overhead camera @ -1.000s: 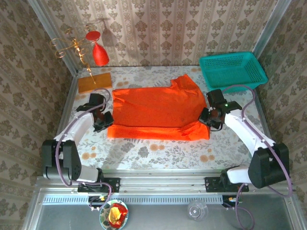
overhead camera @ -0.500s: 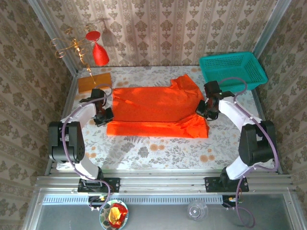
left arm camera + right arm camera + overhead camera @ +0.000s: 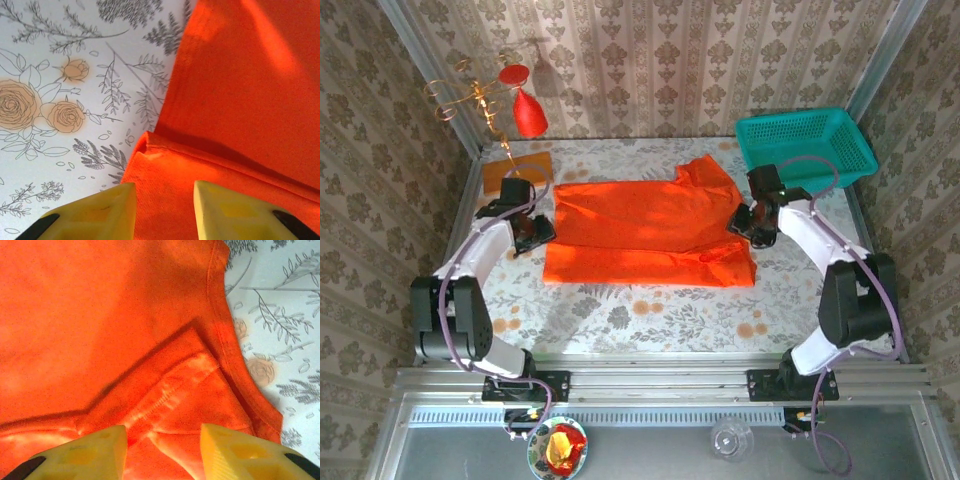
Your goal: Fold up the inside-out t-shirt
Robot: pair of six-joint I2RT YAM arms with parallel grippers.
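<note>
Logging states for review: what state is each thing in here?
t-shirt, lying flat, folded over lengthwise
left gripper, open, above the shirt's left edge
right gripper, open, above the shirt's right edge
teal basket, upright
red ornament, hanging

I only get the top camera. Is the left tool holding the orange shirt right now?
Observer: No. The wrist view shows the left tool open, yellow jaws apart, with the t-shirt lying flat beneath its folded edge.
Operator: What about the right tool?
Observer: The right tool is open as well, with a clear gap above the cloth.
Operator: Can you see any stitches?
Observer: Yes, a stitched seam crosses a pale, blotchy flap there.
</note>
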